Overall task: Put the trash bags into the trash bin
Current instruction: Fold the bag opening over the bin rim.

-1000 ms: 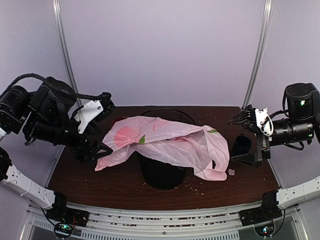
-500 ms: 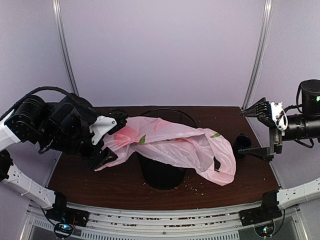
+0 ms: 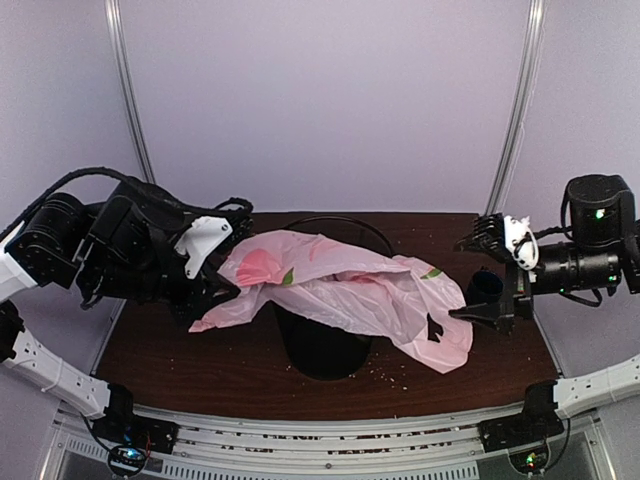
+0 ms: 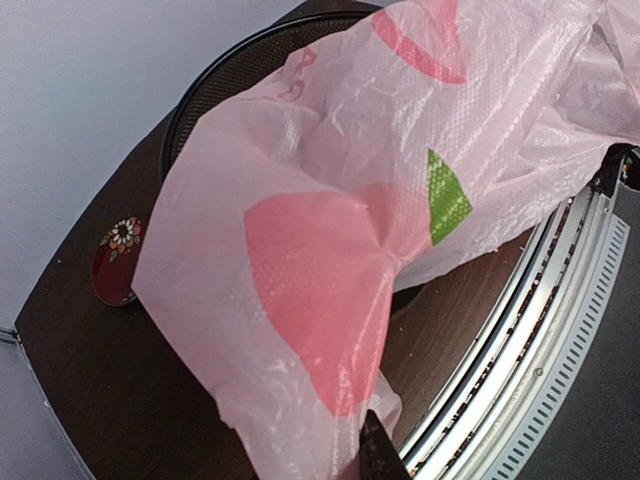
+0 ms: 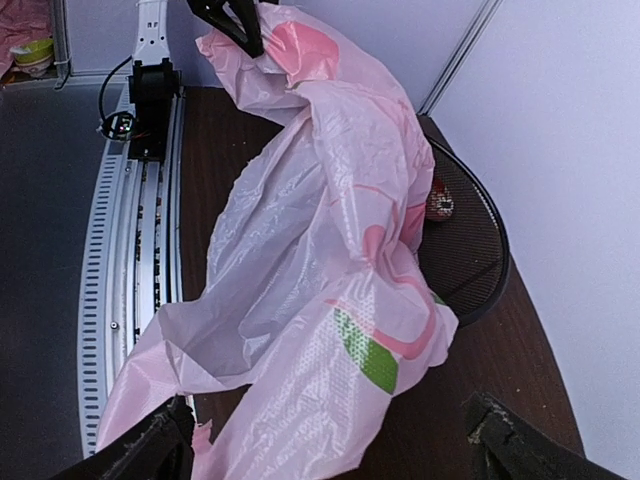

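Bag drapes over bin, mid-frame. Right fingers gape at its right end. Whether left fingers grasp it, I cannot tell.

1. The trash bag lies draped over the mouth of the trash bin. Only the far arc of the rim shows, so nothing can go straight down.
2. On the left, the left hand sits at the bag's edge. A small red disc lies on the tabletop beyond.
3. On the right, the wide-open right hand and a dark mug crowd the bag's end.
4. The near tabletop strip along the rail gives passage.
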Controlling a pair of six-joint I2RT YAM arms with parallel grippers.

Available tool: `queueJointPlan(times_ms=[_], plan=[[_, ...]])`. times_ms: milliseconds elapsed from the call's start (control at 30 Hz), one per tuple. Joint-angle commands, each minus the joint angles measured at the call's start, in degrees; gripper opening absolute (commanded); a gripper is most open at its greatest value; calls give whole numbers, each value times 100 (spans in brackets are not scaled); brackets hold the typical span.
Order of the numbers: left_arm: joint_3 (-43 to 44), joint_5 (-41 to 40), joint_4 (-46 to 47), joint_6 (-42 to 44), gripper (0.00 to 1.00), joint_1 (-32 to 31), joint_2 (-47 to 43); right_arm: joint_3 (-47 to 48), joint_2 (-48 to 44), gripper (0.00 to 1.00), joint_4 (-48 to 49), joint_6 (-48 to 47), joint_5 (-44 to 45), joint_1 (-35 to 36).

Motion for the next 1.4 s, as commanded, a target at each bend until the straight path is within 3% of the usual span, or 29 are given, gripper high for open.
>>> queueJointPlan(times_ms=[0, 233, 467, 533, 567, 733, 1067, 1367], plan=[[-62, -50, 522, 43, 13, -36, 48, -143, 111, 92, 557, 936, -104, -46], [-222, -186, 788, 64, 0, -30, -48, -340, 257, 70, 961, 1325, 247, -129], [1, -1179, 741, 217, 0, -16, -12, -596, 316, 27, 1257, 1129, 737, -140], [108, -1323, 873, 377, 0, 91, 44, -546, 403, 6, 1305, 978, 898, -147], [157, -1288, 938, 476, 0, 206, 87, -480, 456, 0, 1318, 883, 975, -147], [332, -508, 1463, 1106, 0, 1462, 446, 183, 1055, 0, 1294, 418, 998, -466], [1076, 191, 2235, 1439, 0, 2965, 1675, 648, 2364, 0, 1269, 473, -863, -2998], [1627, 1026, 2110, 1307, 0, 3845, 2675, 689, 3020, 0, 1637, 689, -1260, -3457]])
